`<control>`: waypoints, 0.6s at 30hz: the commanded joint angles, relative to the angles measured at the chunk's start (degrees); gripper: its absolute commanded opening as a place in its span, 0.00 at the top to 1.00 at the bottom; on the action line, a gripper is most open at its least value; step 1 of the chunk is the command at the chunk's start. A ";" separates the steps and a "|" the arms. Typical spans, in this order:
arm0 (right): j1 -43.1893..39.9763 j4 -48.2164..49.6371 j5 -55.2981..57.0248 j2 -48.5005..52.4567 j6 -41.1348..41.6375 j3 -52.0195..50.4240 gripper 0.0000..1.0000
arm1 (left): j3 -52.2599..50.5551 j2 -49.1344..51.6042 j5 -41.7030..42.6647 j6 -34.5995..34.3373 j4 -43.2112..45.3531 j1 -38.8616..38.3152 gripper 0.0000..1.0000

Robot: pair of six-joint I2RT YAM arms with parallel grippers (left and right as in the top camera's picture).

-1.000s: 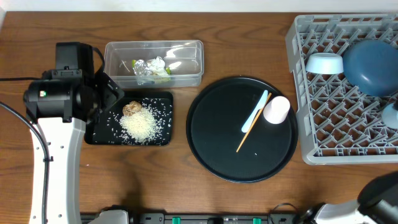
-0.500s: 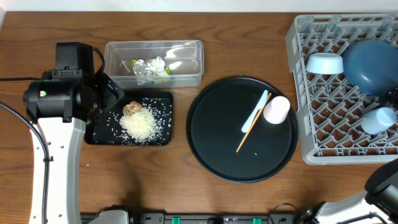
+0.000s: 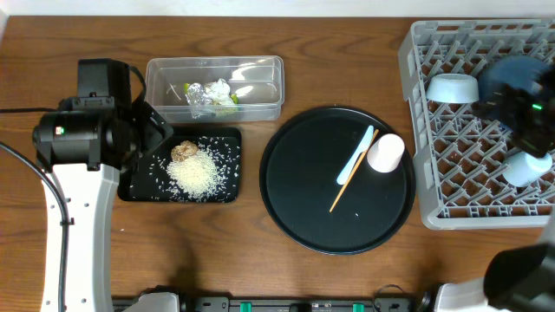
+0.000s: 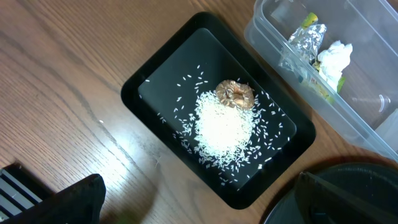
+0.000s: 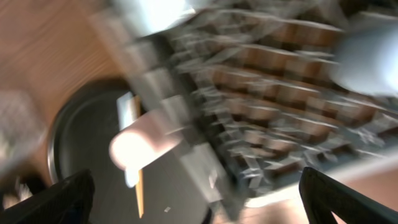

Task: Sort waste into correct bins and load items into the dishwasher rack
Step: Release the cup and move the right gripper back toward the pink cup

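The grey dishwasher rack (image 3: 460,186) holds a pale blue bowl (image 3: 453,87), a small cup (image 3: 525,169) and a dark blue bowl (image 3: 501,74) partly hidden by my blurred right arm. On the round black tray (image 3: 295,199) lie a light blue spoon (image 3: 355,156), a wooden stick (image 3: 345,182) and a second cup (image 3: 386,152). Rice (image 4: 224,124) and a brown lump (image 4: 235,94) sit in the black tray (image 4: 134,93). In the clear tub (image 4: 267,31) lie a foil wad (image 4: 308,40) and a wrapper (image 4: 323,84). My left gripper (image 4: 199,211) and right gripper (image 5: 202,205) are open and hold nothing.
The left arm's body (image 3: 74,143) hangs over the table's left side, beside the black tray. The rack fills the right end of the wooden table (image 3: 251,260). The right wrist view is motion-blurred, showing the rack (image 5: 267,93) and the cup (image 5: 146,143) on the round tray.
My right gripper opened and left a cup lying in the rack's right side. The right arm then swung up over the rack, covering part of the dark blue bowl. The left arm stayed still.
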 commanded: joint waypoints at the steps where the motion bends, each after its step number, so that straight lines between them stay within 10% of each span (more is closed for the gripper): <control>1: 8.35 0.55 2.40 0.37 -2.49 -0.09 0.01 | 0.24 0.13 -0.96 -0.33 -0.24 0.24 0.02; 18: 27.69 5.27 20.15 17.55 10.25 -1.51 0.01 | 0.24 0.17 -1.60 -0.33 -1.29 0.24 0.02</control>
